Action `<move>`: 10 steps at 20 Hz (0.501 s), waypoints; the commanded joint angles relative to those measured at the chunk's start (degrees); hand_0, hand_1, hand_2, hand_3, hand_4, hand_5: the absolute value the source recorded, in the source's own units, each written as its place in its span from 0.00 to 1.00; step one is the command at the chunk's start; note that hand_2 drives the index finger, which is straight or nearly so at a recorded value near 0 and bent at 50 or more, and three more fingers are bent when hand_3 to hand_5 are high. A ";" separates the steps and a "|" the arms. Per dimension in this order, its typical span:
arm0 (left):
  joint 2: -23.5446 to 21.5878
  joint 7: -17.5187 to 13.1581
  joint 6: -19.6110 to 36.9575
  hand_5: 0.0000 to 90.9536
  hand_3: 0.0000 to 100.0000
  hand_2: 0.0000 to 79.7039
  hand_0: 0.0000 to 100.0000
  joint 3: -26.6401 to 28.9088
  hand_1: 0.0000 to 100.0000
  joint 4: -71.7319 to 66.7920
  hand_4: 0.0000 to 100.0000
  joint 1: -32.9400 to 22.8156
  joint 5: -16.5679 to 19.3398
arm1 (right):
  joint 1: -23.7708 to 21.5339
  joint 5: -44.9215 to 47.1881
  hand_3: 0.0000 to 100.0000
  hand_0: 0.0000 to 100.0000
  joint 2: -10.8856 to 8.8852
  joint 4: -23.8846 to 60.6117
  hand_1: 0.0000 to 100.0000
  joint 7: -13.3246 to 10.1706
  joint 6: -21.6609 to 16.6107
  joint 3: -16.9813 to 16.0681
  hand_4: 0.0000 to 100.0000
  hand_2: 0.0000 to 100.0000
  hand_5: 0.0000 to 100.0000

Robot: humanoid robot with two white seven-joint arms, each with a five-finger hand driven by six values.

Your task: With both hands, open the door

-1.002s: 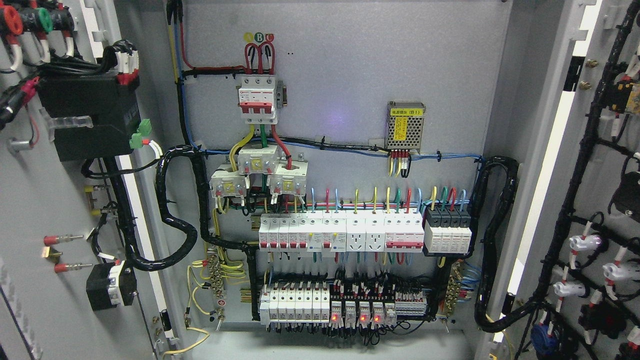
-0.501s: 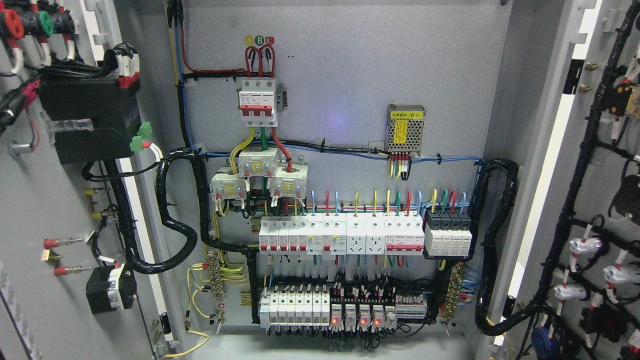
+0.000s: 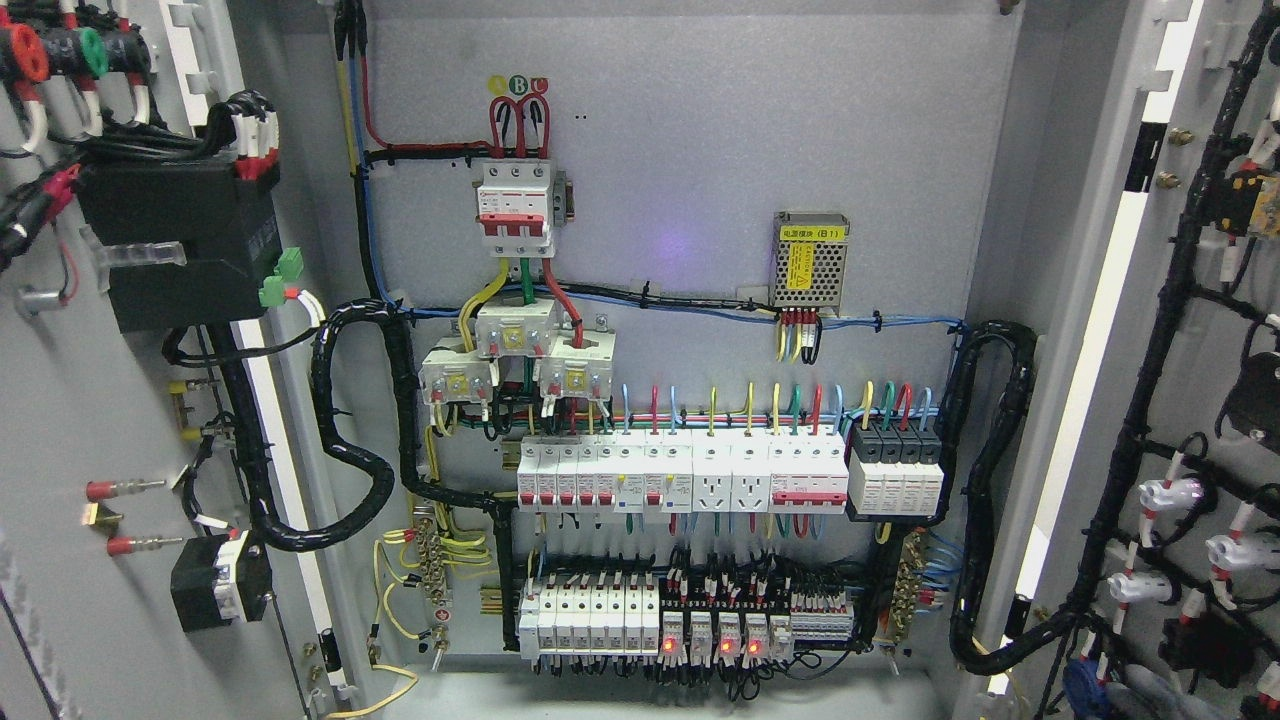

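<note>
Two grey metal cabinet doors stand swung wide open, the left door filling the left edge of the scene and the right door the right edge, each showing its inner face strung with black wiring. Between them, farther back, the grey mounting panel of the cabinet is fully exposed.

A thick black corrugated cable conduit loops from the left door into the cabinet, and a matching black conduit curves down the panel's right side towards the right door. A black rectangular box is fixed high on the left door.

Across the middle of the panel runs a row of white circuit breakers and sockets fed by coloured wires from above. Below it sits a lower row of white breakers, with small relays showing red lights just to its right. A white three-pole breaker with red switches is mounted high at centre-left, and a silver mesh power supply with a yellow label sits to its right.

At the near bottom right edge a pale grey rounded shape pokes in; it may be the robot's right hand, but too little shows to tell whether it is open or closed. The left hand is out of sight.
</note>
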State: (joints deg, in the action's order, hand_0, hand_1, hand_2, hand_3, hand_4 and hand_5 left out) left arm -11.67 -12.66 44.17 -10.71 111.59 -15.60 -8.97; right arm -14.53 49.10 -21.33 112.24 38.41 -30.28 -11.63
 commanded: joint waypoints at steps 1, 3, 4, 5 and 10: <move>0.42 0.00 46.62 0.00 0.00 0.00 0.00 13.94 0.00 6.97 0.00 -1.53 -4.21 | 1.61 0.65 0.00 0.00 -3.01 -1.94 0.00 0.00 0.04 -6.65 0.00 0.00 0.00; 0.51 0.09 46.62 0.00 0.00 0.00 0.00 16.84 0.00 6.89 0.00 -2.15 -6.14 | 1.34 0.74 0.00 0.00 -2.75 -2.29 0.00 -0.70 0.04 -7.35 0.00 0.00 0.00; 0.51 0.09 46.62 0.00 0.00 0.00 0.00 17.73 0.00 6.89 0.00 -2.42 -6.58 | 1.25 0.74 0.00 0.00 -2.49 -2.29 0.00 -1.49 0.04 -7.62 0.00 0.00 0.00; 0.68 0.09 46.62 0.00 0.00 0.00 0.00 18.78 0.00 6.89 0.00 -3.11 -7.02 | 1.17 0.74 0.00 0.00 -2.23 -2.38 0.00 -2.54 -0.04 -7.97 0.00 0.00 0.00; 0.42 2.81 46.62 0.00 0.00 0.00 0.00 26.25 0.00 6.54 0.00 -4.26 -9.75 | -0.58 2.66 0.00 0.00 -1.70 -3.00 0.00 -3.96 0.04 -10.16 0.00 0.00 0.00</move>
State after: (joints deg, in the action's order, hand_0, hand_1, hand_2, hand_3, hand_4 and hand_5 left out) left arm -11.34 -11.37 44.20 1.25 115.58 -18.45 -15.55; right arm -13.85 49.97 -22.69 110.74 35.06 -30.27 -16.71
